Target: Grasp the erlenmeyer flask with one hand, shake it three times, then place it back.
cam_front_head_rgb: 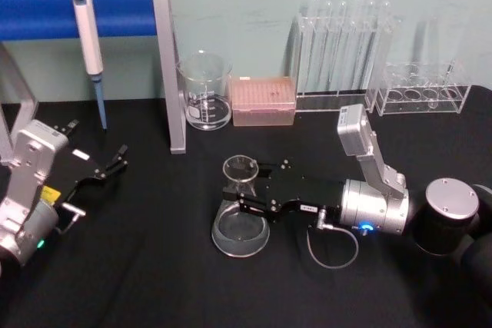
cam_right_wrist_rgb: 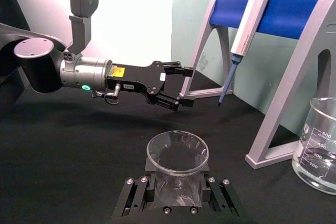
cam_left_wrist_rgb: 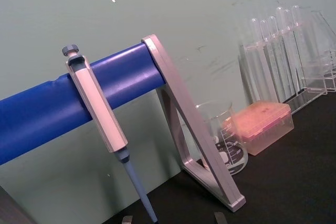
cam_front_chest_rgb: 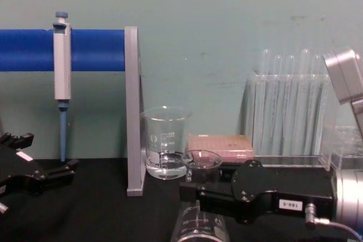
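- On the black table (cam_front_head_rgb: 154, 282), near its middle, the erlenmeyer flask (cam_front_head_rgb: 241, 217) stood upright on its wide base, with the beaker (cam_front_head_rgb: 205, 91) well behind it.
- Your right gripper (cam_front_head_rgb: 247, 188) reached in from the right, lying low and nearly level. Its jaws pinched the flask's narrow neck just under the flared rim, one on each side.
- From the right wrist view the neck sat centred between the fingers (cam_right_wrist_rgb: 135, 198), which looked like a sound hold. I judged the grasp made and the lift next.
- You would have done well to raise the flask straight up, clear of the table, before any shaking.
- Short, level swings seemed best, so that any liquid inside would not climb toward the open mouth.
- Glass can slip between smooth pads, so a firm squeeze and no wrist roll seemed wise.
- Your left gripper (cam_front_head_rgb: 115, 160) sat parked at the left of the table, jaws spread, holding nothing, well apart from the flask.
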